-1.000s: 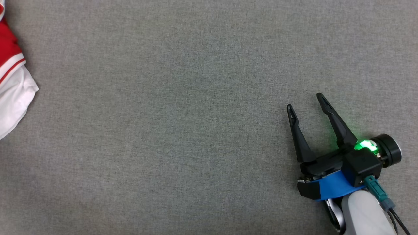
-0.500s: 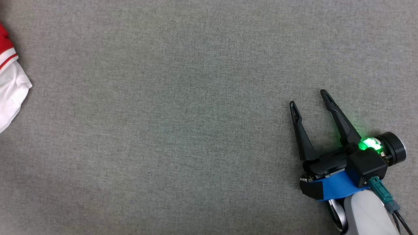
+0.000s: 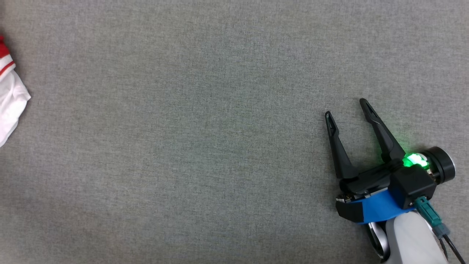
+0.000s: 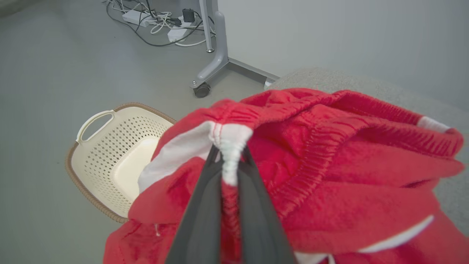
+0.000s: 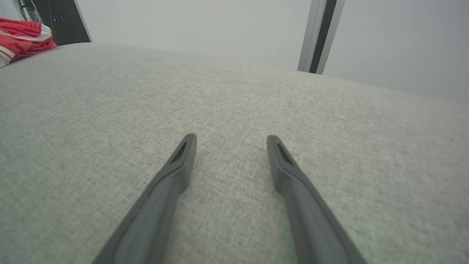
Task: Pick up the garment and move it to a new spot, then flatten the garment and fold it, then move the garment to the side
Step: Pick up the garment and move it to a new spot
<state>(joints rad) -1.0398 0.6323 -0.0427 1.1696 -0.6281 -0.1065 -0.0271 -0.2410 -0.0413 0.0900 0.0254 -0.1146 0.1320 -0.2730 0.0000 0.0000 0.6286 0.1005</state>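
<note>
Head view: garment seen at nine o'clock on the worktop, right end effector held wide at four. Left wrist: waistband is clamped by left end effector; thinly pinched, it could be dropped. Right wrist: garment glimpsed at ten.

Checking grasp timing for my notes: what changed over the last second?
The left gripper closed on the garment at its waistband, and in the head view the garment slid further toward the left edge. The right gripper stayed open over the grey surface, barely shifting.
</note>
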